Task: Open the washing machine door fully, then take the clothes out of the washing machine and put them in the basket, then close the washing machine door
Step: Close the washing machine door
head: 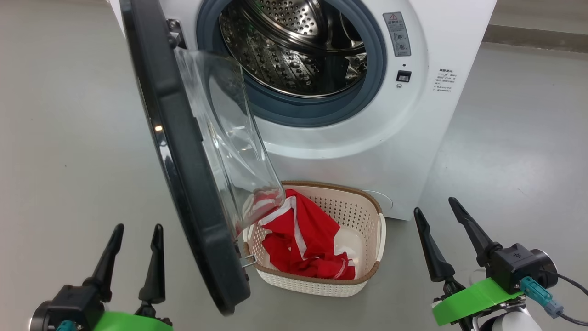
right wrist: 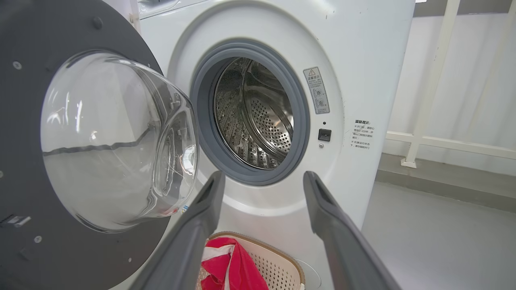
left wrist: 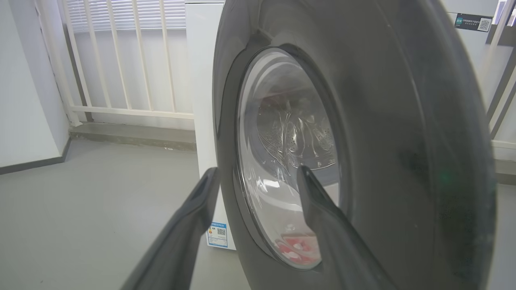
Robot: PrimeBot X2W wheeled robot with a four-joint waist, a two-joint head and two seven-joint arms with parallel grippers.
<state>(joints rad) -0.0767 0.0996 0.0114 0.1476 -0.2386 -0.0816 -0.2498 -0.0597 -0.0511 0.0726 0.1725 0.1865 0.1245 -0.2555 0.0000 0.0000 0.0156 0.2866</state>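
The washing machine stands ahead with its door swung open toward me, black rim outward and clear glass bowl bulging to the right. Its steel drum holds no fabric that I can see. The red clothes with white stripes lie in the cream basket on the floor below the opening. My left gripper is open at the lower left, just left of the door's outer face. My right gripper is open at the lower right, to the right of the basket.
Grey floor spreads on both sides of the machine. A white railing and a low kerb run behind it on the left, and another railing stands at the right. The door hangs over the basket's left part.
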